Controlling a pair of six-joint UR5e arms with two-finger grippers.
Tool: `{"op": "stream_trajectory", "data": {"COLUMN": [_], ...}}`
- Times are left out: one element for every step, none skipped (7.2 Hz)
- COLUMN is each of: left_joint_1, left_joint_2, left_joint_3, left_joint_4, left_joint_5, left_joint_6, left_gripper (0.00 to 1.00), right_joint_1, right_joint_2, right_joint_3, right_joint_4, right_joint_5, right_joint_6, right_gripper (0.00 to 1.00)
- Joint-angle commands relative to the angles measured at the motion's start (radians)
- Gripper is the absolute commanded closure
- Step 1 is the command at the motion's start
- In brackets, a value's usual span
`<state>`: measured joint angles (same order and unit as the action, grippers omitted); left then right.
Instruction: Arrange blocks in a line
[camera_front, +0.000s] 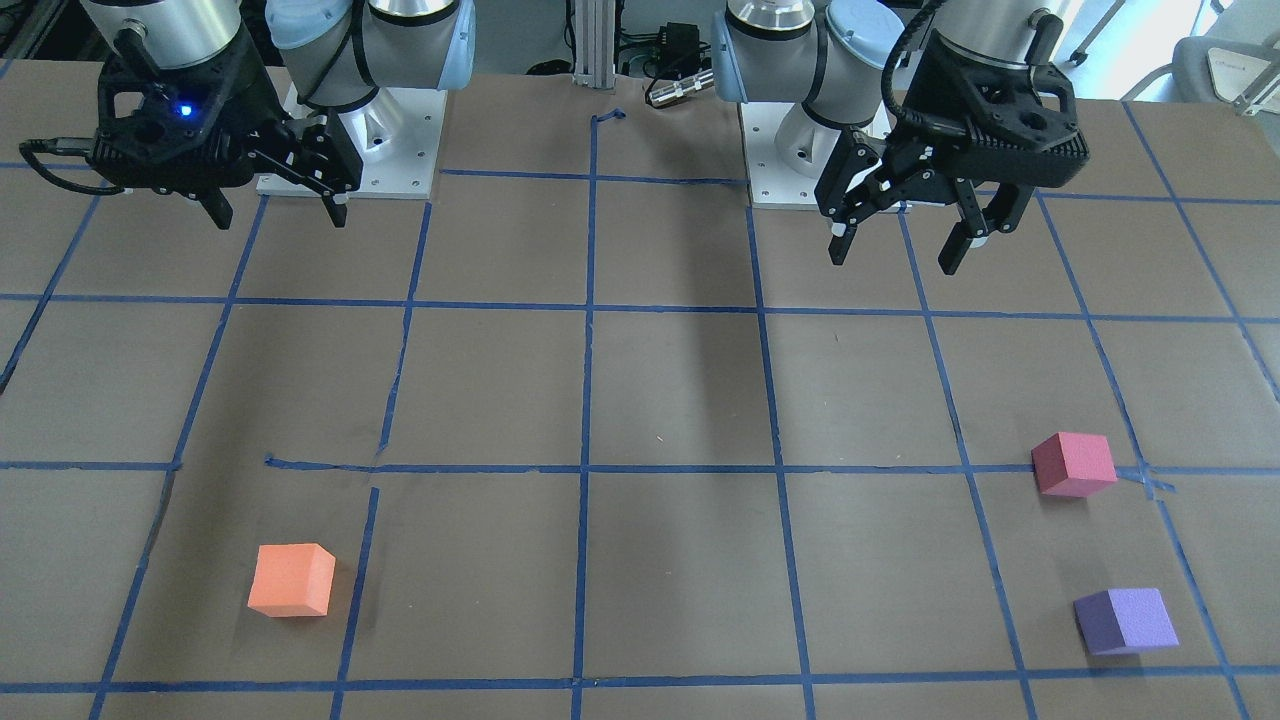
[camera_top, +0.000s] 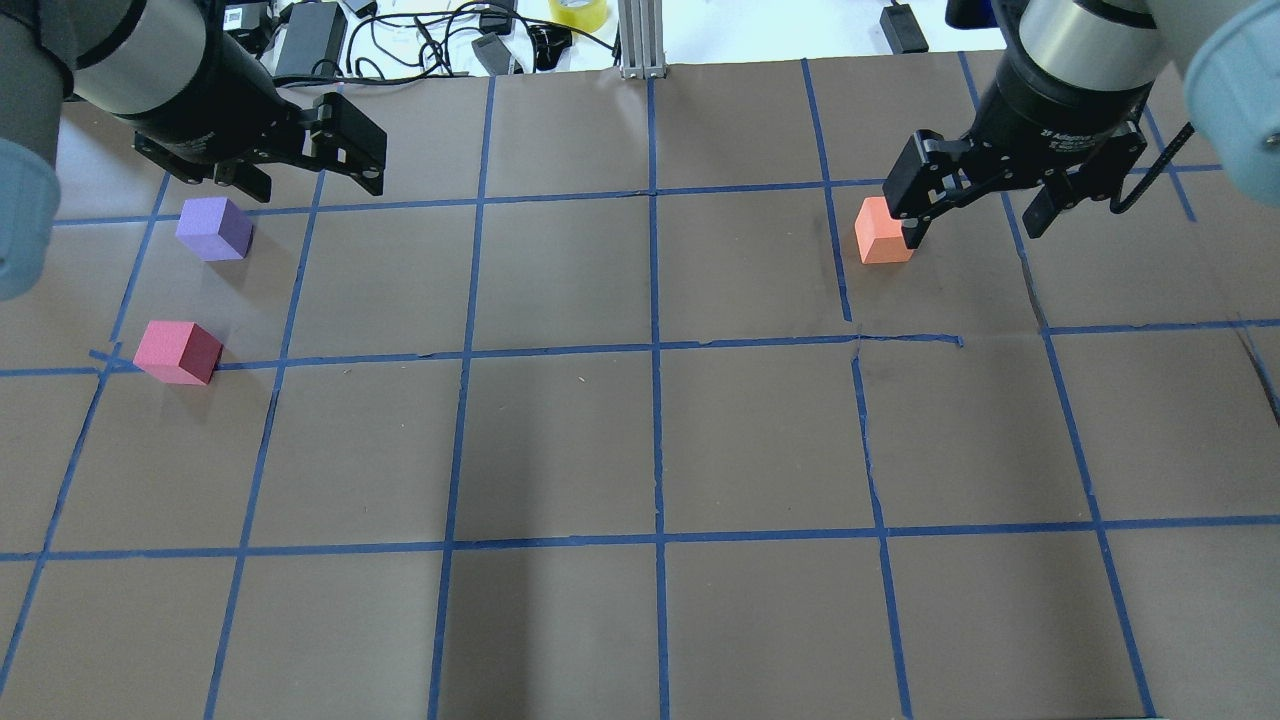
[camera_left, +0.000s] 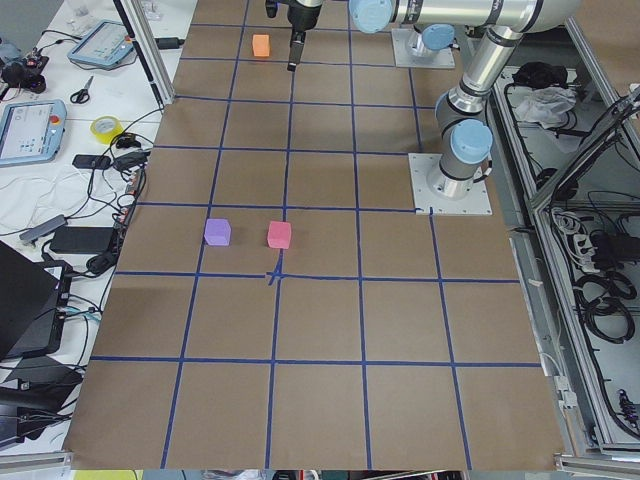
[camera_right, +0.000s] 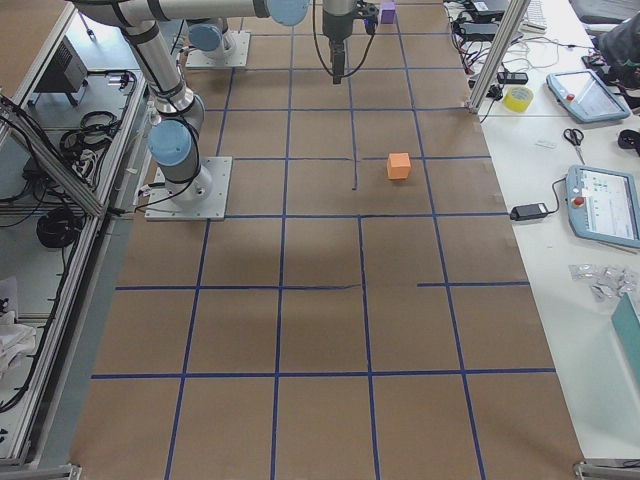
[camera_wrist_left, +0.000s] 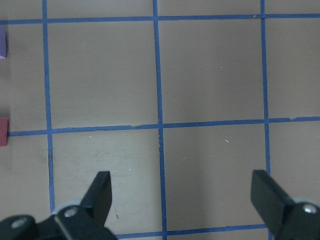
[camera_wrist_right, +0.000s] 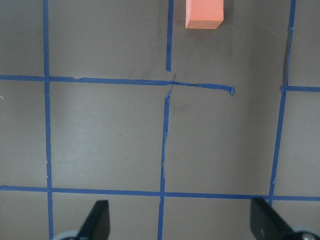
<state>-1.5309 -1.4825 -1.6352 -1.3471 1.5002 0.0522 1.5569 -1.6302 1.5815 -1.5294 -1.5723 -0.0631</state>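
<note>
Three foam blocks lie apart on the brown table. The orange block (camera_front: 291, 580) (camera_top: 884, 232) (camera_wrist_right: 203, 13) is on my right side. The pinkish-red block (camera_front: 1074, 464) (camera_top: 178, 352) and the purple block (camera_front: 1125, 621) (camera_top: 214, 228) are on my left side, the purple one farther from my base. My left gripper (camera_front: 905, 245) (camera_top: 310, 180) (camera_wrist_left: 184, 195) is open and empty, held above the table nearer my base than those two. My right gripper (camera_front: 275, 215) (camera_top: 972, 225) (camera_wrist_right: 181, 220) is open and empty, held high, nearer my base than the orange block.
Blue tape (camera_top: 655, 350) marks a grid on the brown paper. The two arm base plates (camera_front: 350, 175) (camera_front: 790, 185) stand at the table's robot side. An aluminium post (camera_top: 640, 40) and cables (camera_top: 440, 40) are at the far edge. Tablets and a tape roll (camera_left: 105, 128) lie on a side bench.
</note>
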Motion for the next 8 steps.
{"op": "stream_trajectory", "data": {"left_joint_1": [-0.003, -0.003, -0.002, -0.002, -0.002, -0.003, -0.003, -0.005], "left_joint_2": [-0.001, 0.004, 0.002, 0.004, 0.001, 0.001, 0.001, 0.004], "left_joint_3": [0.000, 0.000, 0.002, 0.000, 0.002, 0.002, 0.002, 0.000], "left_joint_4": [0.000, 0.000, 0.002, 0.000, 0.002, 0.002, 0.002, 0.000], "left_joint_5": [0.000, 0.000, 0.000, 0.000, 0.000, -0.002, -0.002, 0.000], "left_joint_6": [-0.002, -0.002, -0.002, -0.002, -0.002, -0.002, -0.002, -0.002], "left_gripper": [0.00, 0.00, 0.00, 0.00, 0.00, 0.00, 0.00, 0.00], "right_joint_1": [0.000, 0.000, 0.000, 0.000, 0.000, 0.000, 0.000, 0.000], "right_joint_2": [0.001, 0.001, 0.003, 0.000, 0.001, 0.000, -0.008, 0.001], "right_joint_3": [0.000, 0.000, 0.000, 0.000, 0.000, 0.000, 0.002, 0.011], "right_joint_4": [0.000, -0.001, -0.001, -0.005, -0.005, -0.005, 0.002, 0.005], "right_joint_5": [0.001, 0.001, 0.001, 0.001, 0.000, 0.001, -0.011, -0.017], "right_joint_6": [0.002, 0.000, -0.001, 0.000, -0.001, -0.001, -0.001, -0.001], "right_gripper": [0.00, 0.00, 0.00, 0.00, 0.00, 0.00, 0.00, 0.00]}}
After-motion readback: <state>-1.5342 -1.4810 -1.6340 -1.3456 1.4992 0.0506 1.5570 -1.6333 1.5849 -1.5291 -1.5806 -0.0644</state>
